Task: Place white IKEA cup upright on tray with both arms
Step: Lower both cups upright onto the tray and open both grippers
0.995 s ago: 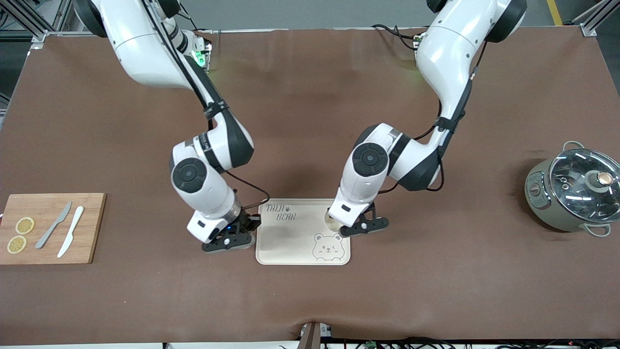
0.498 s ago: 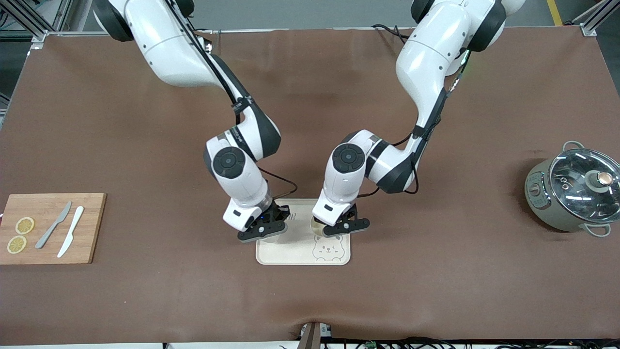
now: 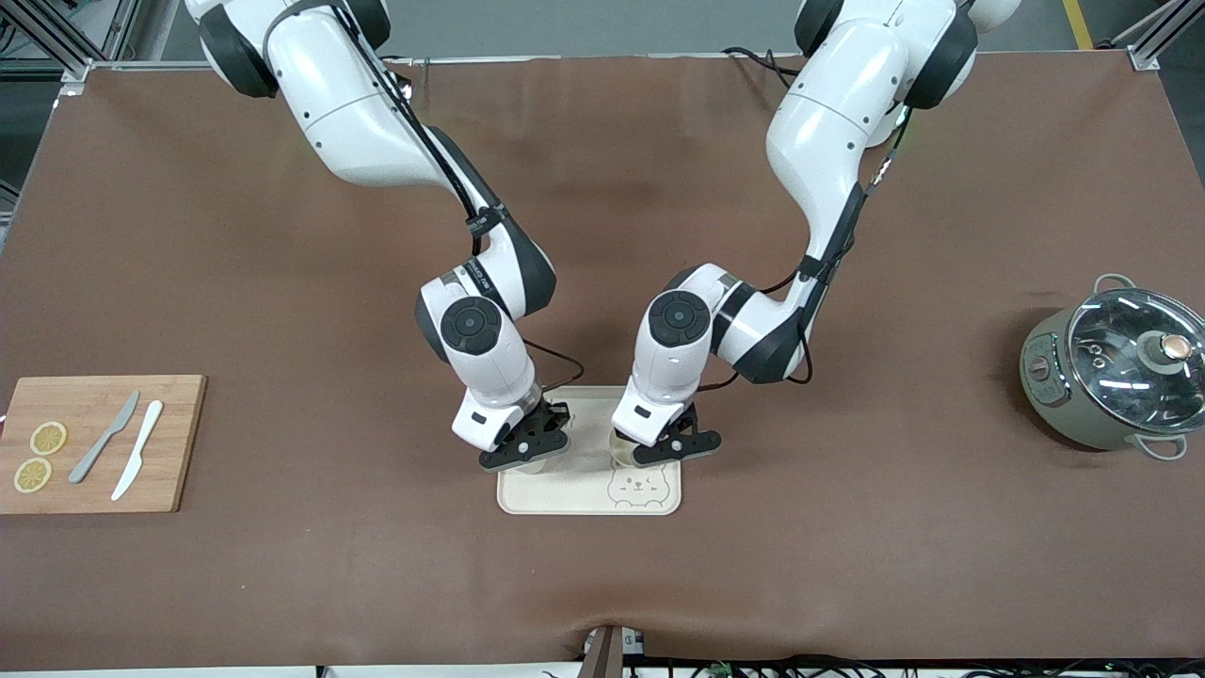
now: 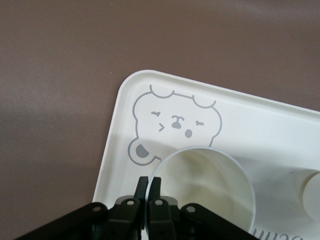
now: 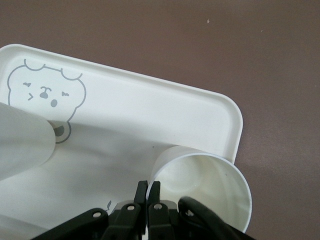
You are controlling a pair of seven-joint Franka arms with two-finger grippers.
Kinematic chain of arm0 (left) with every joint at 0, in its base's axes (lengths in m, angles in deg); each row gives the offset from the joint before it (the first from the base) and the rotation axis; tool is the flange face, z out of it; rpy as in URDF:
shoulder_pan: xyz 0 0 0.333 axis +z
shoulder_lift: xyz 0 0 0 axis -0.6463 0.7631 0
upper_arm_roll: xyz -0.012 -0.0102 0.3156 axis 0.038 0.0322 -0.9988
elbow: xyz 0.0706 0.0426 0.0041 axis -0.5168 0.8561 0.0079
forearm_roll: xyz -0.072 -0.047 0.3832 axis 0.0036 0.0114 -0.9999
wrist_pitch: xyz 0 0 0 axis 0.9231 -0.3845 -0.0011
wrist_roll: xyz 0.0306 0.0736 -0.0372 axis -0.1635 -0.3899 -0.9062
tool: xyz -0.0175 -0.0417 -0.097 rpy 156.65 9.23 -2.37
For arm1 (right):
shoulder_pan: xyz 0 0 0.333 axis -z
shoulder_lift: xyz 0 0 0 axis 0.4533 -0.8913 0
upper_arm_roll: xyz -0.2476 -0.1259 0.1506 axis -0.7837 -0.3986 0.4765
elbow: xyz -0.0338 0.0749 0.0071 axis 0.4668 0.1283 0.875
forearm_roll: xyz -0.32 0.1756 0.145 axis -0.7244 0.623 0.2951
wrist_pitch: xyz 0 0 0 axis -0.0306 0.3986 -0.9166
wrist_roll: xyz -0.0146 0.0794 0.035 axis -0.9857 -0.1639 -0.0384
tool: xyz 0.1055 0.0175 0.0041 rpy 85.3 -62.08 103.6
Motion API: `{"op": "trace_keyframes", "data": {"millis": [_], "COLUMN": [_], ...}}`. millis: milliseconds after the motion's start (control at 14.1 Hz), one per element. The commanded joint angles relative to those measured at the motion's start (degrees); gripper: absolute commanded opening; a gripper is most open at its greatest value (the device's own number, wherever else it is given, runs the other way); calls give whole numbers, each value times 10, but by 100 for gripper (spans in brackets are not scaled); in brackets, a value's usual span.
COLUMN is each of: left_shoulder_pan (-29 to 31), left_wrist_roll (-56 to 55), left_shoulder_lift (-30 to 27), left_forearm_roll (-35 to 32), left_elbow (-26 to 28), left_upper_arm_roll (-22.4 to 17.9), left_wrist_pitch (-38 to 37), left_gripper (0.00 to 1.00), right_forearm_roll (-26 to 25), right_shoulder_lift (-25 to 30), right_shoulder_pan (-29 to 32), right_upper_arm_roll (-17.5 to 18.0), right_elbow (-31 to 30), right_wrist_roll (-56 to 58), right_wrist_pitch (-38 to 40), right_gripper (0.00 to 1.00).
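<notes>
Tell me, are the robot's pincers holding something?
Yes. Each pincer pinches the rim of a white cup over the tray: left pincer one cup, right pincer another cup.

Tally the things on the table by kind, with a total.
Cups: 2
Tray: 1
Cutting board: 1
Knives: 2
Lemon slices: 2
Pot: 1
Total: 9
</notes>
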Motion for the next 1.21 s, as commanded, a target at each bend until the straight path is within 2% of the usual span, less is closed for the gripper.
{"op": "trace_keyframes", "data": {"millis": [0, 71, 142, 213, 355, 569, 640, 711, 924, 1137], "left_shoulder_pan": [-5, -5, -5, -5, -6, -6, -6, -6, -9, -2], "left_wrist_roll": [-11, -11, -11, -11, -11, -11, -10, -7, -28, -32], "left_shoulder_lift": [9, 9, 9, 9, 10, 10, 11, 11, -3, -38], "left_forearm_roll": [-10, -10, -10, -11, -11, -11, -11, -15, -17, -12], "left_elbow": [-15, -14, -14, -13, -12, -11, -11, -10, -10, -14], "left_upper_arm_roll": [-7, -7, -7, -7, -9, -10, -10, -11, -11, -5], "left_wrist_pitch": [5, 5, 4, 5, 5, 5, 5, 5, -5, -100], "left_gripper": [0, 0, 0, 0, 0, 0, 43, 99, 100, 100], "right_forearm_roll": [-11, -11, -11, -11, -10, -5, -5, -4, -1, 0], "right_shoulder_lift": [-15, -15, -15, -15, -13, -9, -9, -6, 2, 16], "right_shoulder_pan": [-4, -4, -4, -4, -4, 2, 4, 5, 13, 43], "right_upper_arm_roll": [-5, -5, -5, -5, -5, -3, -3, -3, -3, 1], "right_elbow": [21, 21, 21, 21, 24, 35, 35, 36, 42, 43], "right_wrist_roll": [-12, -12, -14, -18, -18, -19, -19, -19, -18, -17], "right_wrist_pitch": [-1, -1, -2, -3, -5, -1, -1, -1, 7, 55], "right_gripper": [19, 26, 42, 66, 100, 100, 100, 100, 100, 100]}}
